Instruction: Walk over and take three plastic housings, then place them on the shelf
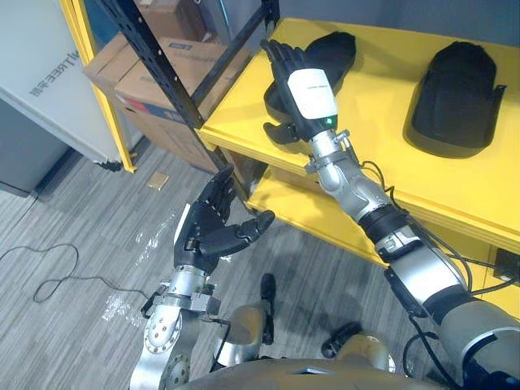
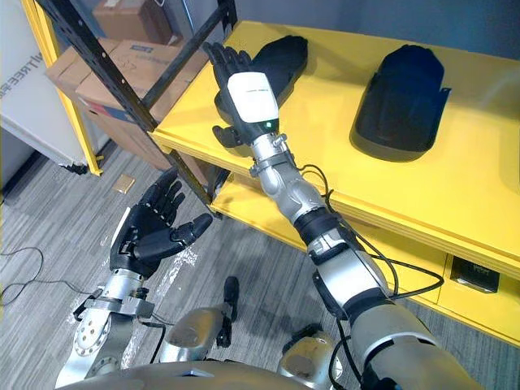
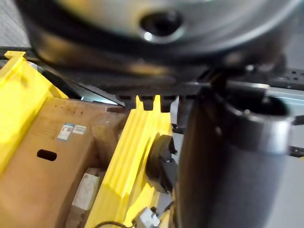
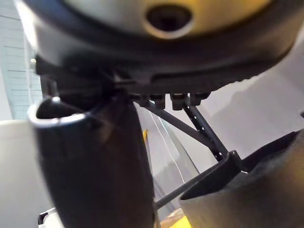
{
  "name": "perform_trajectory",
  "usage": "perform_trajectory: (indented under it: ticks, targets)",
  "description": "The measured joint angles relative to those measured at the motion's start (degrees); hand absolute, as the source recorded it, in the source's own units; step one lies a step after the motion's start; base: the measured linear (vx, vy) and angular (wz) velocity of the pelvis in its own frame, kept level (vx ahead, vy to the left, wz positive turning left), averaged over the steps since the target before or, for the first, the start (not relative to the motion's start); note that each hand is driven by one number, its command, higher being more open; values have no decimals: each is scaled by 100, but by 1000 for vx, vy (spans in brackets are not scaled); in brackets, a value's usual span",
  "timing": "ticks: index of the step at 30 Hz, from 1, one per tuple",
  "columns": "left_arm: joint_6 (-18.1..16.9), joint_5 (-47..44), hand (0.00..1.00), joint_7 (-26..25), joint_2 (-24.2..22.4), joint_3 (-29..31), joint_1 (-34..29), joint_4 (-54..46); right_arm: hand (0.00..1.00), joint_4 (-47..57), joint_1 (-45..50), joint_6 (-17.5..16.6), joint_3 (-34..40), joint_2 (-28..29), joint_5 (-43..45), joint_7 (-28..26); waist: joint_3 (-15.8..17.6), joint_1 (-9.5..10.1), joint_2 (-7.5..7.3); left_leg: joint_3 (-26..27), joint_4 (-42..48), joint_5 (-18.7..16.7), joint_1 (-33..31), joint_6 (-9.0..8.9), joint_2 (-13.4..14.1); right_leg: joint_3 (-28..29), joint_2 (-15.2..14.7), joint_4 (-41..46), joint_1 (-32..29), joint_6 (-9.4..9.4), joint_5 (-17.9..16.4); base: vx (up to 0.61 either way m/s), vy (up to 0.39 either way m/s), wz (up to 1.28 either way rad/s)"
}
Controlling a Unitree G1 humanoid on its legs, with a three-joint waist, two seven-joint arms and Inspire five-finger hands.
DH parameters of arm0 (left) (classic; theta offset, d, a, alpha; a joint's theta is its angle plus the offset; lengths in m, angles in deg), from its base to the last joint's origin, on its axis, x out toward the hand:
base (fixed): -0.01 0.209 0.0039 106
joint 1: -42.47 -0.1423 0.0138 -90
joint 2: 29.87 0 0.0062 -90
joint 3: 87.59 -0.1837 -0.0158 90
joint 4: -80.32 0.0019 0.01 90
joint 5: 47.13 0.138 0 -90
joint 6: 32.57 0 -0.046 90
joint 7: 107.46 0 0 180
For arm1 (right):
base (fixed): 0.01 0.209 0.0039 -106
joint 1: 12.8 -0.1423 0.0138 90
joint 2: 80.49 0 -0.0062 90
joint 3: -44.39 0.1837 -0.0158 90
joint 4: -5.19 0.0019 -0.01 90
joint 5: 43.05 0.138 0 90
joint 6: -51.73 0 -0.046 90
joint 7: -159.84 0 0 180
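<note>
Well, from the left eye view, two black plastic housings sit on the yellow shelf (image 1: pixel 382 122). The left housing (image 1: pixel 337 49) lies near the shelf's left edge. The right housing (image 1: pixel 455 97) is well apart from it, further along towards the right end. The right robot hand (image 1: pixel 313 93) reaches in over the front edge, its white-backed palm down and fingers straight, laid along the left housing's near side. Its thumb juts out beside the front edge, gripping nothing. The left robot hand (image 1: pixel 207 231) hangs low above the grey floor (image 1: pixel 97 244), palm facing the shelf, fingers spread wide and empty. Cardboard boxes (image 1: pixel 154 73) stand behind a black brace (image 1: pixel 162 61) off the shelf's left end.

The right eye view gives the same layout. The right robot hand (image 2: pixel 252 97) is flat against the left housing (image 2: pixel 284 53), the right housing (image 2: pixel 406 93) stands alone, and the left robot hand (image 2: pixel 150 231) is open below the front edge.

In the left wrist view, the hand's dark bulk and thumb frame the yellow shelf's front edge and a cardboard box (image 3: pixel 42 166), with nothing in its grasp.

The right wrist view shows the thumb standing free. A dark rounded surface lies just past it; I cannot tell if that is the housing.
</note>
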Motion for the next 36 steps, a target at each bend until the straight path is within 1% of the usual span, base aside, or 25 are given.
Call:
perform_trajectory:
  ticks: [1, 2, 7, 11, 15, 18, 22, 27, 36]
  targets:
    - [0, 0, 100, -34, 0, -12, 33, 0, 100, 0, -25, 25, 0, -27, -1, 0, 32, 2, -4, 0, -1, 4, -7, -5, 1, 2, -1, 11, -12, -6, -2, 1, -47, -4]
    - [-13, 0, 100, -128, 0, -20, 125, 0, 100, -1, -148, 123, 6, -79, 0, -1, 152, 23, -9, 10, -1, 15, -22, -16, 7, 35, -6, 54, -63, -17, -9, -7, -36, -4]
    - [-13, -1, 100, -239, 0, -24, 152, 0, 100, -4, -310, 146, 53, -110, -3, -14, 166, 6, -9, 28, 0, 28, -101, -25, 14, 68, -6, 81, -175, -11, 0, 10, -32, -2]
    - [-12, -2, 100, -257, 0, -24, 238, 0, 100, -5, -480, 164, 54, -234, -11, -17, 319, 4, 0, 29, 5, 37, -74, -39, 25, 79, -11, 124, -169, -37, -17, -5, -41, -2]
    - [-12, -3, 100, -261, 0, -23, 293, 0, 100, -48, -566, 389, 40, -279, -17, -11, 436, 10, 5, 29, 4, 51, -74, -42, 24, 81, -22, 144, -174, -69, -41, 0, 0, 0]
    - [-12, -3, 100, -287, 4, -22, 292, 0, 100, -203, -591, 576, 41, -295, -14, -4, 438, 24, 4, 29, 1, 52, -84, -42, 16, 79, -30, 143, -179, -69, -39, 0, 0, 0]
    - [-12, -3, 100, -304, 12, -23, 292, 0, 100, -224, -599, 599, 41, -291, -11, 18, 439, 25, 4, 29, 0, 52, -86, -42, 17, 79, -30, 144, -181, -53, -29, 8, -30, 0]
    - [-12, -4, 100, -338, 13, -28, 294, 0, 100, -226, -615, 840, 38, -291, -12, 115, 439, 25, 4, 30, -1, 55, -82, -46, 19, 81, -30, 147, -182, -41, -20, 7, -29, 0]
    - [-12, -4, 100, -399, 18, -79, 294, 0, 100, -420, -767, 972, 37, -295, -13, 147, 439, 22, 5, 41, -6, 59, -76, -49, 21, 93, -29, 148, -187, -43, -19, 1, -8, 0]
